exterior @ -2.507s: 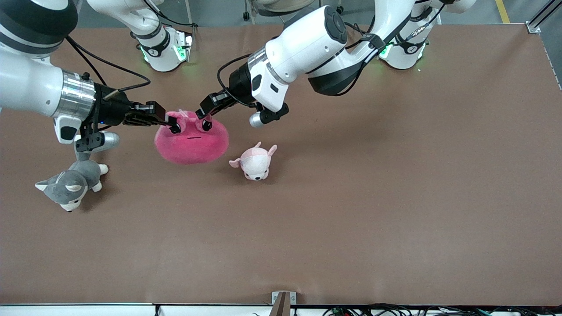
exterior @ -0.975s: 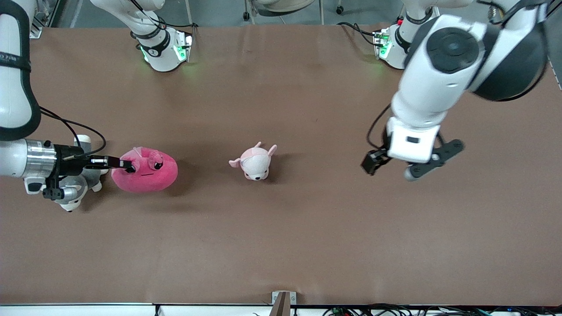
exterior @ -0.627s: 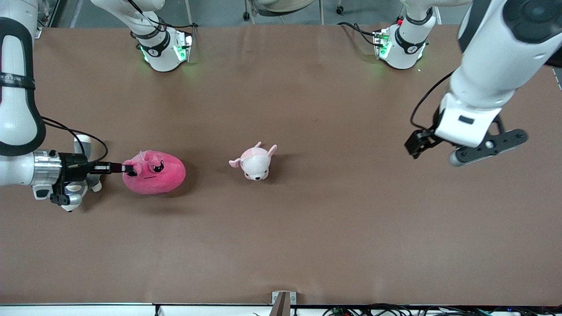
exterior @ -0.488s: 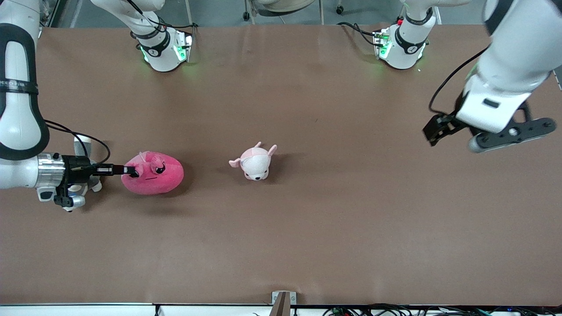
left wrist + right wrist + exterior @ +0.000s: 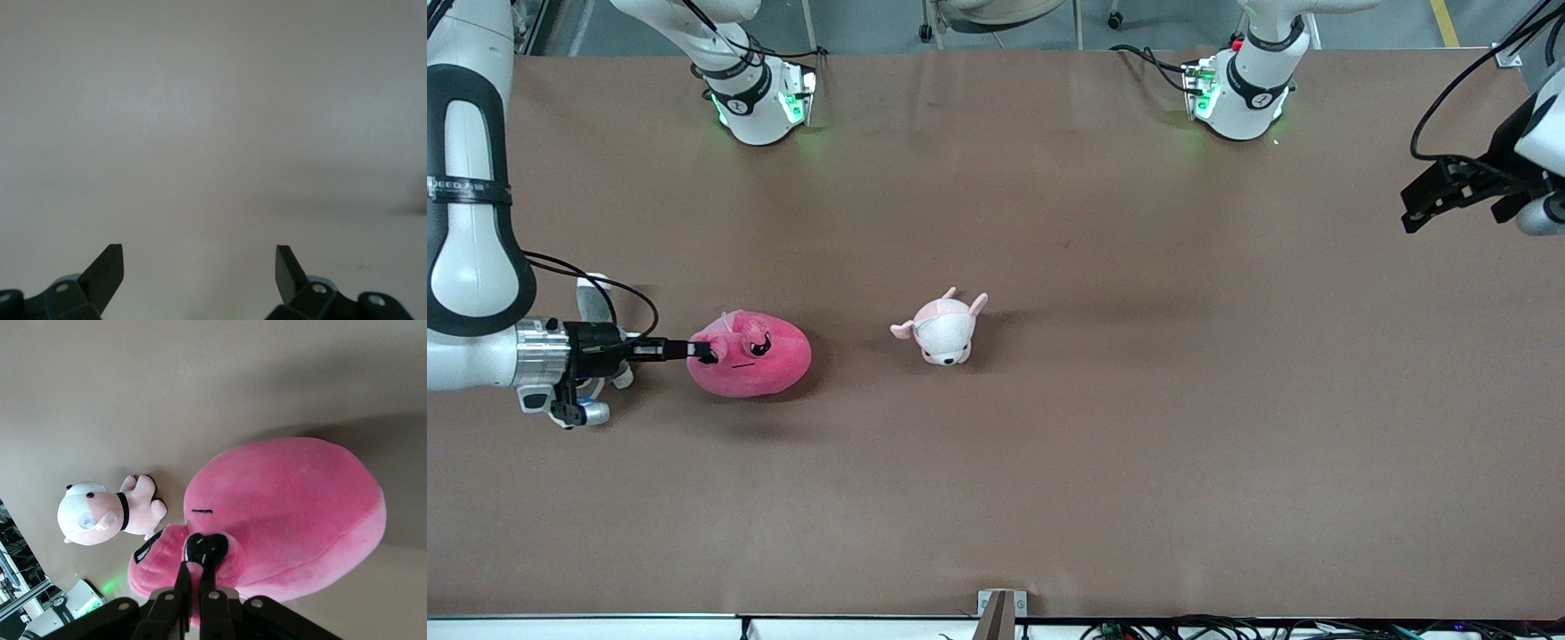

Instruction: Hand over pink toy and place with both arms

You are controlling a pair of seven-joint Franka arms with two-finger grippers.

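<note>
Pinching pink toy (image 5: 751, 354) on table (image 5: 1049, 462): right gripper (image 5: 704, 352). Left gripper (image 5: 199, 270) spread wide, holding nothing, over table's left-arm end. No legible writing.

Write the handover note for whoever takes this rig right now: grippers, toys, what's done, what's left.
Right gripper: shut on the pink toy, pinching it near the top of its face; the toy sits low at the right arm's end of the table, and whether it rests there is unclear.
Left gripper: open, empty, over the left arm's end of the table, waiting.
Small pale pink plush: on the table near the middle, untouched.
Done: the toy is in the right gripper alone.
Left: release it and back the right arm off.
</note>
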